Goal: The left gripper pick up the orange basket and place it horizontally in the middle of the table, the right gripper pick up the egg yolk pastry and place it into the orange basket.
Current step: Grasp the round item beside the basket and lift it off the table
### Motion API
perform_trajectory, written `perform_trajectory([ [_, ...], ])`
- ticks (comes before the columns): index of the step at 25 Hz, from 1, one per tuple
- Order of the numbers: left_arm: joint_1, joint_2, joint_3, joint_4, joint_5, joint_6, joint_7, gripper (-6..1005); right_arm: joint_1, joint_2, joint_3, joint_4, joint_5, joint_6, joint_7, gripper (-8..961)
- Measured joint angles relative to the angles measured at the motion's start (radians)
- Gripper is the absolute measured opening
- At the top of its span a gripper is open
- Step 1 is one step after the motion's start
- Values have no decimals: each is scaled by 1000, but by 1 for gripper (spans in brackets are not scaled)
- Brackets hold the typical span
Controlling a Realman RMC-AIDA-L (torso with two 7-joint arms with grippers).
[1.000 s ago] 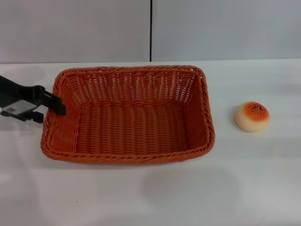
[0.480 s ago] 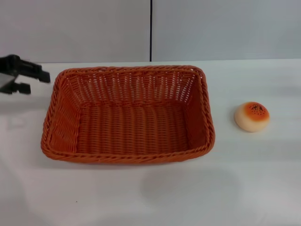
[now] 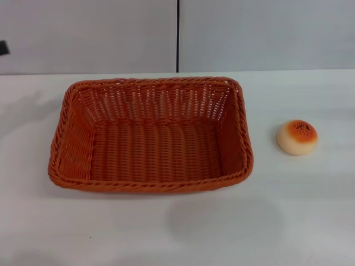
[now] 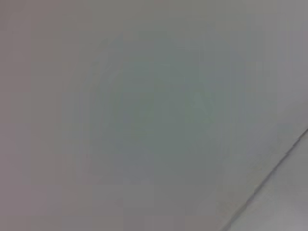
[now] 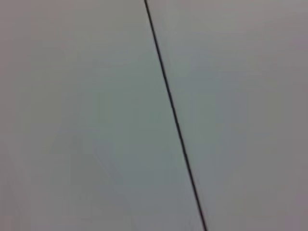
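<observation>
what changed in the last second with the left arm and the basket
The left pincer let go of the orange basket's left rim and drew back up and away; only a dark sliver shows at the left edge. The basket and egg yolk pastry stayed put.

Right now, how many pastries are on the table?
1. The egg yolk pastry sits on the table, to the right of the orange basket and apart from it. The basket holds none; nothing seems hidden.

One orange basket (image 3: 151, 134); one egg yolk pastry (image 3: 297, 137)
</observation>
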Motion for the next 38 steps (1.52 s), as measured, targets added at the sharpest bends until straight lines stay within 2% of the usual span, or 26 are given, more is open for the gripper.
perform_trajectory([
  [1,34,-7,-27,-40,-78,-4,100,657,0,0,0,0,0,0,0,681],
  [3,50,-9,-38,-60,-110,-5,137,657,-8,13,-7,-57,-27,-1,61,681],
  [5,147,-5,-77,-273,-316,0,406,657,-9,15,-7,-121,-95,1,190,681],
  [8,166,-3,-81,-321,-354,2,464,657,-2,14,-7,-167,-146,1,286,681],
  [9,230,-2,-88,-466,-445,6,710,656,2,14,-7,-189,-172,1,333,681],
  [10,253,-4,-89,-534,-471,11,822,656,12,16,-7,-251,-237,2,434,680],
  [14,288,-5,-115,-725,-518,33,1095,656,20,19,-26,-352,-330,25,566,680],
  [15,294,-6,-139,-801,-523,37,1204,656,21,21,-44,-419,-388,35,676,680],
  [18,295,-6,-155,-861,-525,35,1282,655,26,18,-48,-481,-462,33,794,680],
  [19,296,-7,-159,-889,-525,33,1330,655,31,16,-47,-514,-511,33,859,679],
  [20,292,-9,-165,-928,-527,31,1403,655,45,10,-47,-605,-624,43,1000,679],
  [23,285,-10,-171,-960,-528,29,1456,655,56,4,-49,-689,-723,61,1104,679],
  [24,276,-10,-184,-989,-529,24,1494,654,66,-3,-47,-730,-779,81,1160,679],
  [25,264,-10,-210,-1021,-529,15,1520,654,90,-22,-38,-783,-873,134,1260,679],
  [26,264,-10,-210,-1021,-529,15,1520,654,90,-22,-38,-783,-873,134,1260,679],
  [29,255,-10,-235,-1037,-530,7,1526,654,151,-61,-32,-827,-1027,238,1394,679],
  [30,249,-11,-241,-1042,-530,4,1533,654,208,-83,-44,-839,-1169,301,1479,679],
  [31,249,-11,-241,-1042,-530,4,1533,654,208,-83,-44,-839,-1169,301,1479,679],
  [33,246,-12,-241,-1045,-530,-5,1539,654,254,-94,-88,-831,-1282,332,1536,679],
  [34,245,-12,-241,-1047,-530,-11,1540,654,269,-96,-119,-822,-1320,338,1559,679],
  [35,243,-11,-242,-1050,-530,-25,1541,654,293,-99,-196,-800,-1377,340,1607,679],
  [36,243,-11,-242,-1050,-530,-25,1541,654,293,-99,-196,-800,-1377,340,1607,679],
  [38,241,-11,-242,-1052,-531,-32,1546,654,321,-99,-265,-756,-1398,329,1652,679],
])
